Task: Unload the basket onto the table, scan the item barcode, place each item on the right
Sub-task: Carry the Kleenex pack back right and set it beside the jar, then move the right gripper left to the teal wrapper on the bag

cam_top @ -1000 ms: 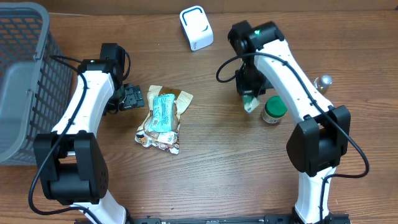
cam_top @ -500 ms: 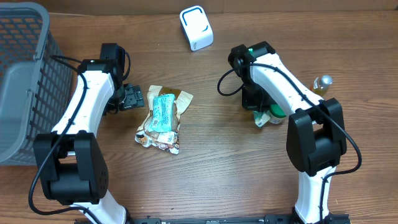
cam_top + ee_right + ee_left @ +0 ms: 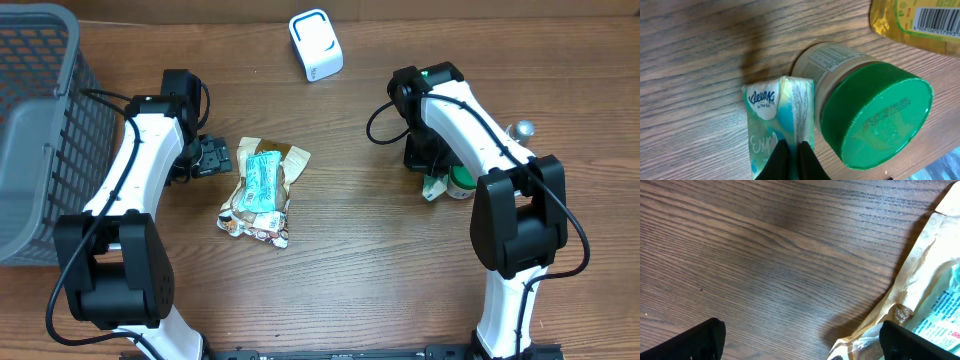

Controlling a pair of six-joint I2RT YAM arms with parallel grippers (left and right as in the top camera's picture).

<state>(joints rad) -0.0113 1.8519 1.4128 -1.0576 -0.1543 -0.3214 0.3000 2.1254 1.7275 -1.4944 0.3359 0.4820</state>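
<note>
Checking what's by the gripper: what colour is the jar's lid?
Green. The lid shows best in the right wrist view.

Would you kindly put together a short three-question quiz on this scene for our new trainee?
1. True or false: the right fingers are shut on the tissue pack.
2. What colour is the lid of the jar next to the tissue pack? A) red B) green C) blue
3. Fill in: the left fingers, beside the snack packets, stand ____.

Key: 1 true; 2 B; 3 open.
</note>
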